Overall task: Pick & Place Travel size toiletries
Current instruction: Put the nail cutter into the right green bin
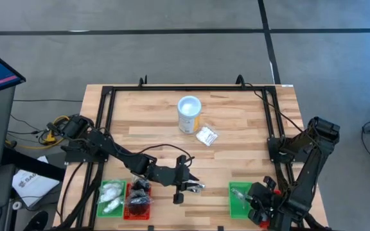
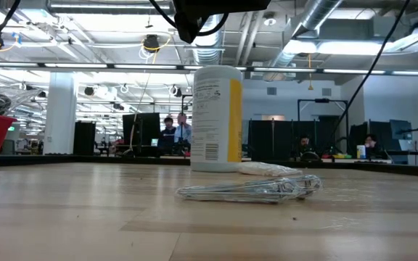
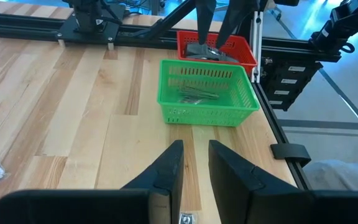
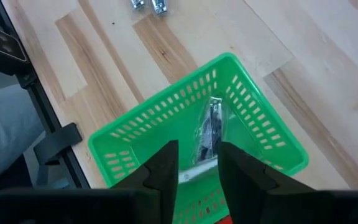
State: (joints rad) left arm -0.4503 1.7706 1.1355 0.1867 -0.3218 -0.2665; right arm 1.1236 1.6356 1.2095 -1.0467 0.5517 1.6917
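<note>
The left hand point(image 1: 186, 187) hangs over the near middle of the tabletop point(image 1: 236, 122), fingers slightly apart and holding nothing; a clear-wrapped packet point(image 1: 198, 187) lies on the wood just beside its tips. The right hand point(image 4: 197, 163), fingers apart, hovers over a green tray point(image 4: 244, 109) at the near right corner, above a wrapped packet point(image 4: 209, 134) whose contents are hard to make out. At the near left edge, a green tray point(image 1: 110, 197) holds white packets and a red tray point(image 1: 138, 199) dark ones. A white packet point(image 1: 206, 135) lies beside a white tub point(image 1: 189, 114) toward the far edge; the print on its yellow label is too small to read.
</note>
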